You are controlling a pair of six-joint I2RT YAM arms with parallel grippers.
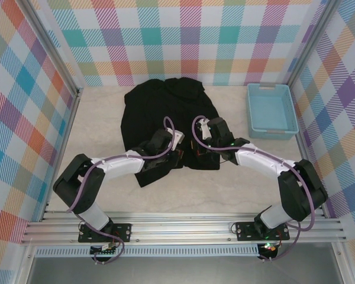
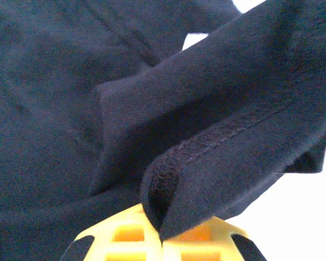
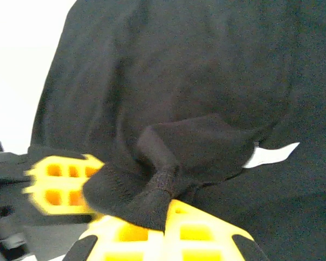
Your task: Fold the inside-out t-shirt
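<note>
On middle of table, spread out: shirt. Pinching stitched hem fold with left gripper, fingers pressed together on cloth. Pinching bunched hem with right gripper likewise. Held at near edge of shirt, close beside each other, probably for lifting hem toward far side for fold. At far right, apart from shirt: basket, not needed now. Beside right grip: white tag.

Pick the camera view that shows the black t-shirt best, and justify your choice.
Top external: the t-shirt lies on the table with most of its outline visible. Both wrist views give close-ups of bunched cloth pinched in the left pincer and right pincer.
</note>
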